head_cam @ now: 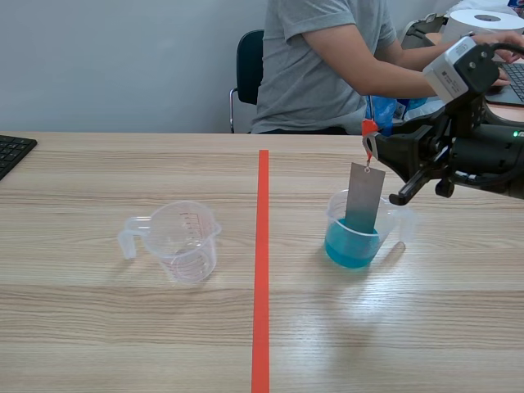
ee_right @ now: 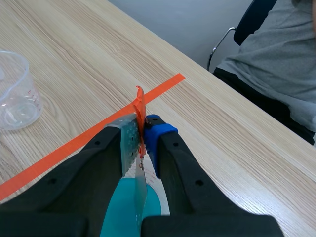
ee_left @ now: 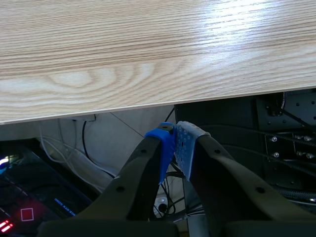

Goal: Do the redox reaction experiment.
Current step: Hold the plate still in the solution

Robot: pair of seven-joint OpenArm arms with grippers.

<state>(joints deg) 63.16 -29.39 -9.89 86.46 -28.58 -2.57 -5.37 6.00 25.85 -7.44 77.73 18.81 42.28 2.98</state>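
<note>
Metal strip [head_cam: 363,192] dips into the cup of blue liquid [head_cam: 354,244]. Nearest, the left gripper [ee_left: 175,137] sits clenched on nothing below the table edge [ee_left: 148,96]. An empty measuring cup [head_cam: 182,241] stands across the tape line [head_cam: 262,270]. The right gripper [ee_right: 142,123] grasps the strip's orange tag [ee_right: 139,101]. A person [head_cam: 319,65] sits beyond.

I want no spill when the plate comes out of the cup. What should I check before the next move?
1. Right tool shut on the orange tab: ok.
2. Metal plate hanging below it, lower end in the blue liquid: ok.
3. Filled cup upright on the table: ok.
4. Empty cup upright, well apart from it: ok.
5. Left tool shut on nothing, down past the table edge: ok.
6. Plate free of the cup wall: cannot tell.
</note>
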